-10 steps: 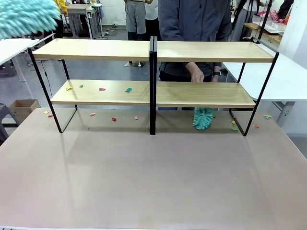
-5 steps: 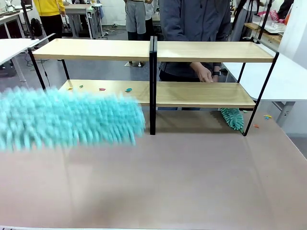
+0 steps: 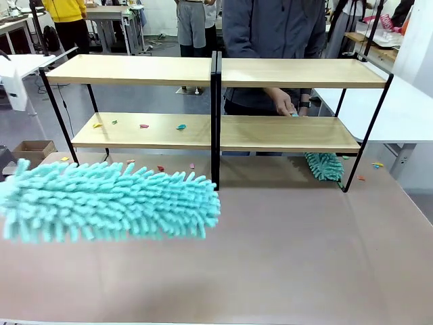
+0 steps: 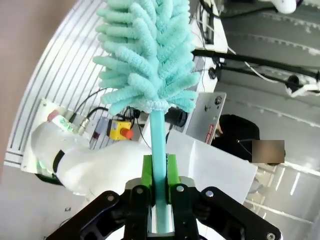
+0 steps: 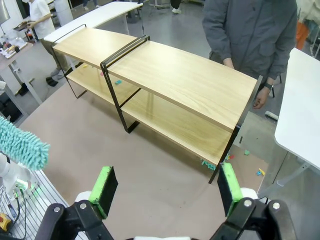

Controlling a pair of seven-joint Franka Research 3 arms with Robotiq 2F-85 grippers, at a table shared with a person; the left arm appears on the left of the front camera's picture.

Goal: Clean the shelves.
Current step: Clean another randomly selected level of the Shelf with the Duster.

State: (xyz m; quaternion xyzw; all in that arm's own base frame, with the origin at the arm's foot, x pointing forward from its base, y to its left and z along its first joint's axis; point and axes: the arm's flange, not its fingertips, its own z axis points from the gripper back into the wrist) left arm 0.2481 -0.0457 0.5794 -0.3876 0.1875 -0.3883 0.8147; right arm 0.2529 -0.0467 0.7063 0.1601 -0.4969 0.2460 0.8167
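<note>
Teal and shaggy, a large duster (image 3: 108,203) lay level across the lower left of the front view, hanging over the brown table (image 3: 284,257) and hiding its near left part and the foot of the shelves' left leg. What gripped it came from the left wrist view: the left gripper (image 4: 159,175) was clenched on the duster's thin teal handle, green pads (image 4: 146,172) pressed to either side, the fluffy head rising to the top centre of that frame, with a yellow box carrying a red button (image 4: 122,131) at mid left. The right wrist view looked down from above: the right gripper (image 5: 166,187) stood released, jaws wide apart with nothing between them, at the bottom edge. The shelves (image 3: 135,69) stood across the far half of the table, spanning the upper middle of the front view, black centre post at mid frame. Small coloured scraps (image 3: 180,126) lay on the lower left board, with a few more on the table beneath. A person in a grey jacket (image 3: 274,27) stood behind the right half, one hand (image 3: 281,103) just above the lower right board. A smaller teal duster (image 3: 325,166) rested on the table under that board, beside the slanted right leg. A cardboard box (image 3: 30,150) sat on the floor at far left.
</note>
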